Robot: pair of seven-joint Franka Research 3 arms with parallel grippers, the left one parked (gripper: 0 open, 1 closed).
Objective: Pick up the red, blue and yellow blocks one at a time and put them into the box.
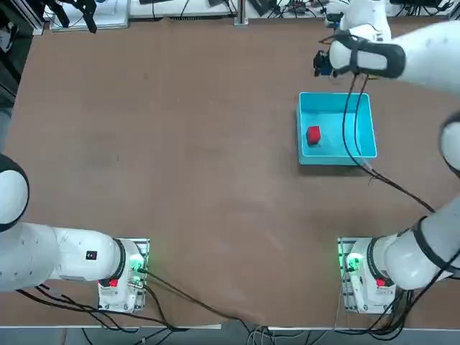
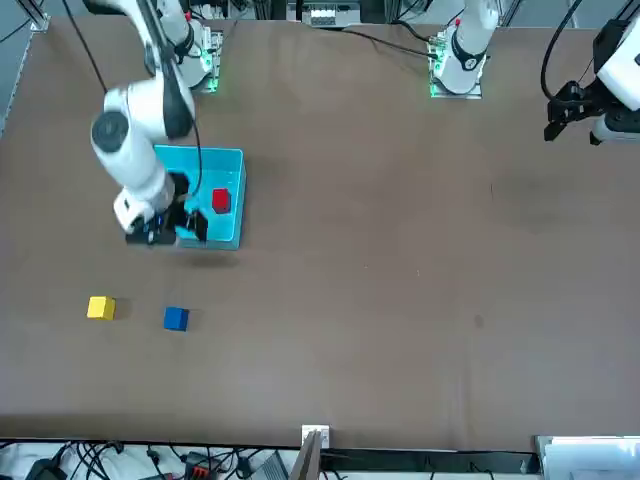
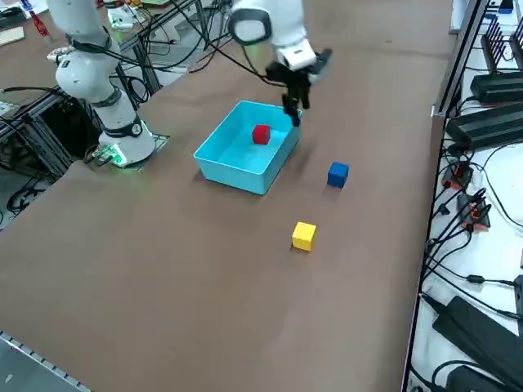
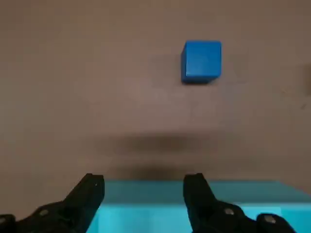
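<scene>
1. Seen from the front, the yellow block (image 2: 100, 308) lies leftmost on the table (image 2: 400, 250), well apart from the box (image 2: 236, 168).
2. The right gripper (image 2: 172, 232) hangs over the box's outer wall, fingers spread and empty.
3. The blue block (image 2: 176, 318) lies beside the yellow one.
4. The red block (image 2: 221, 200) sits inside the box.

Red block (image 3: 261, 135) inside cyan box (image 3: 226, 167).
</scene>
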